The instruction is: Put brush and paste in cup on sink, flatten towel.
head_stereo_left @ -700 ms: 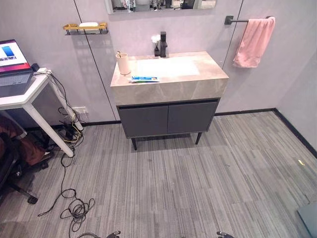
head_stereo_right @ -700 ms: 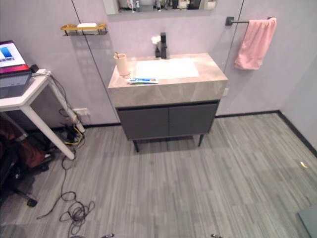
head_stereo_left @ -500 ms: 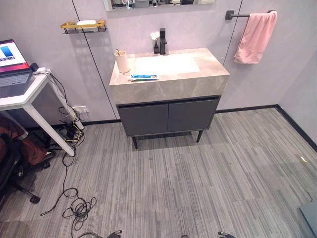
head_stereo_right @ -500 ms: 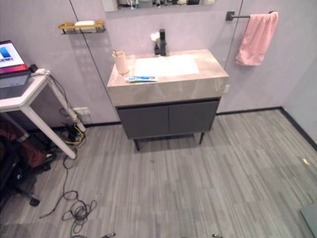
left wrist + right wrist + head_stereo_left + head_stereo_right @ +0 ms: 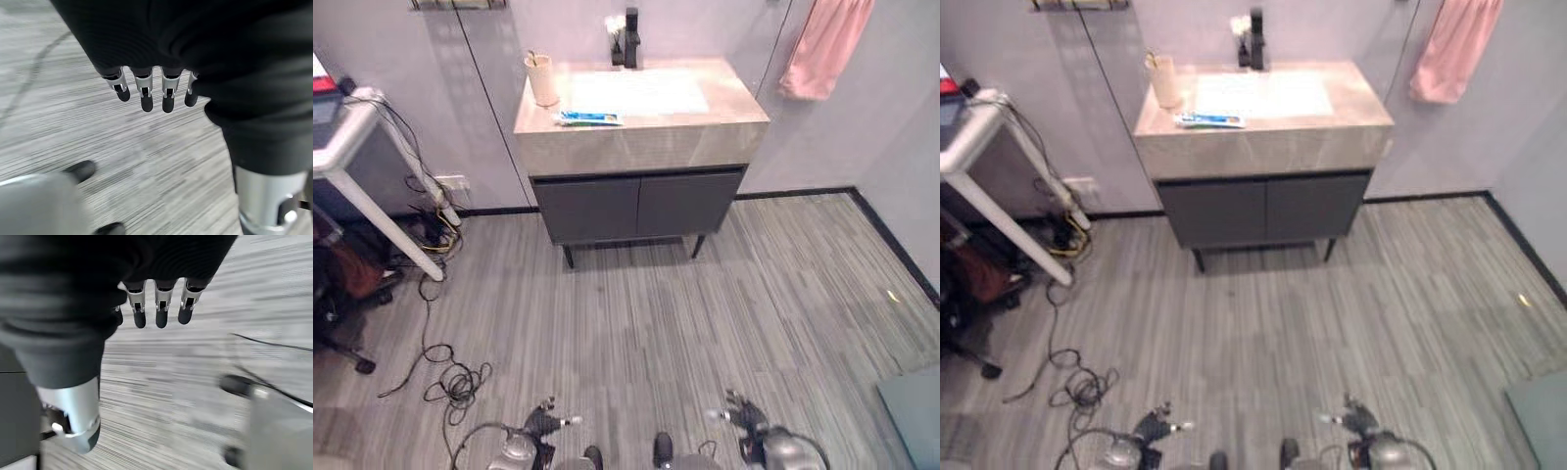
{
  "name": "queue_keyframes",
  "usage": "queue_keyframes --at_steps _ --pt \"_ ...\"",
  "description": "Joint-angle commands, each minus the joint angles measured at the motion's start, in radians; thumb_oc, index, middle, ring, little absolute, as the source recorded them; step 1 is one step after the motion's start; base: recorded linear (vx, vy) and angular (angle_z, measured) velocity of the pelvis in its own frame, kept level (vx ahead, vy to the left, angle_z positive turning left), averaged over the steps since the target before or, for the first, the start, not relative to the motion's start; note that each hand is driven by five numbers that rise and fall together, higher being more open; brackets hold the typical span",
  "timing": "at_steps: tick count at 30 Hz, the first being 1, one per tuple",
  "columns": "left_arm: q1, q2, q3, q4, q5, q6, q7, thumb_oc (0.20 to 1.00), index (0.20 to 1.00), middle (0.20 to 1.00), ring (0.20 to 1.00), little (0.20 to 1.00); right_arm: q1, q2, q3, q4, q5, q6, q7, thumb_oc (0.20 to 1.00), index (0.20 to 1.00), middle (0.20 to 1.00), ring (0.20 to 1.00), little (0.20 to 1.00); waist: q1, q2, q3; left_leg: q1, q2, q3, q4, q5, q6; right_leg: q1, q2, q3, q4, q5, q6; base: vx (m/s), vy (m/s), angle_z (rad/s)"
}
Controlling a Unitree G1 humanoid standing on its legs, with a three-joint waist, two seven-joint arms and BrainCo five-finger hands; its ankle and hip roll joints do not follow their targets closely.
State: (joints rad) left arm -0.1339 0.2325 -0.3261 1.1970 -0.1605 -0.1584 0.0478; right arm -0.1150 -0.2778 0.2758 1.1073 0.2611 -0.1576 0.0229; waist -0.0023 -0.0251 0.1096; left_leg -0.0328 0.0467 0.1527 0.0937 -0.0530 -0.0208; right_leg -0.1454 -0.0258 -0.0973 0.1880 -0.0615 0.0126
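A beige cup (image 5: 542, 79) stands at the left back of the stone sink counter (image 5: 705, 132), with something thin poking out of its top, too small to name. A blue-and-white paste tube (image 5: 589, 118) lies flat in front of the cup. The pink towel (image 5: 824, 44) hangs bunched on the wall at the right of the sink. My left hand (image 5: 544, 419) and right hand (image 5: 741, 415) hang low over the floor, far from the counter. The left fingers (image 5: 146, 95) and the right fingers (image 5: 160, 308) are straight and hold nothing.
A white basin (image 5: 636, 93) with a black tap (image 5: 628, 24) takes up the counter's middle, over grey cabinet doors (image 5: 636, 204). A white desk (image 5: 347, 132), a chair (image 5: 333, 294) and wall cables (image 5: 435, 220) stand at the left. A teal object (image 5: 913, 421) lies at the lower right.
The whole picture has shifted: the camera looks further down and the sink sits higher in view. Both hands now show at the bottom edge. Cup, tube and towel have not moved.
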Motion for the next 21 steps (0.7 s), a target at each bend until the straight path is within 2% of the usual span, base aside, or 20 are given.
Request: queue_keyframes --at_steps 1,4,8,21 --pt "-0.01 0.001 0.028 0.036 -0.047 -0.053 0.048 1.0 1.0 1.0 1.0 1.0 0.007 -0.018 0.023 -0.009 0.027 -0.043 -0.032 1.0 1.0 1.0 1.0 1.0 0.003 -0.017 -0.02 -0.069 -0.01 0.011 0.115 0.003 -0.029 0.046 -0.05 -0.068 0.061 0.017 0.079 0.02 -0.036 0.03" --pt "-0.011 -0.002 0.051 0.013 -0.1 -0.078 0.066 1.0 1.0 1.0 1.0 1.0 0.022 -0.002 0.015 -0.041 0.071 -0.055 -0.041 1.0 1.0 1.0 1.0 1.0 0.001 -0.027 -0.021 -0.072 -0.006 0.012 0.162 -0.025 -0.025 0.048 -0.057 -0.072 0.088 0.005 0.078 0.02 -0.018 0.03" --pt "-0.009 -0.005 0.05 0.004 -0.11 -0.089 0.071 1.0 1.0 1.0 1.0 1.0 0.023 0.006 0.017 -0.033 0.085 -0.062 -0.044 1.0 1.0 1.0 1.0 1.0 0.002 -0.028 -0.021 -0.067 -0.006 0.014 0.17 -0.032 -0.024 0.058 -0.058 -0.073 0.084 0.005 0.08 0.01 -0.002 0.0" --pt "-0.019 0.001 0.023 -0.012 -0.094 -0.112 0.094 1.0 1.0 1.0 1.0 1.0 -0.038 0.045 0.066 -0.024 0.135 -0.066 -0.047 1.0 1.0 1.0 1.0 1.0 0.027 -0.018 -0.023 0.009 -0.051 0.037 0.075 -0.029 0.014 0.117 -0.074 -0.037 0.008 0.051 0.102 0.03 0.089 -0.03"
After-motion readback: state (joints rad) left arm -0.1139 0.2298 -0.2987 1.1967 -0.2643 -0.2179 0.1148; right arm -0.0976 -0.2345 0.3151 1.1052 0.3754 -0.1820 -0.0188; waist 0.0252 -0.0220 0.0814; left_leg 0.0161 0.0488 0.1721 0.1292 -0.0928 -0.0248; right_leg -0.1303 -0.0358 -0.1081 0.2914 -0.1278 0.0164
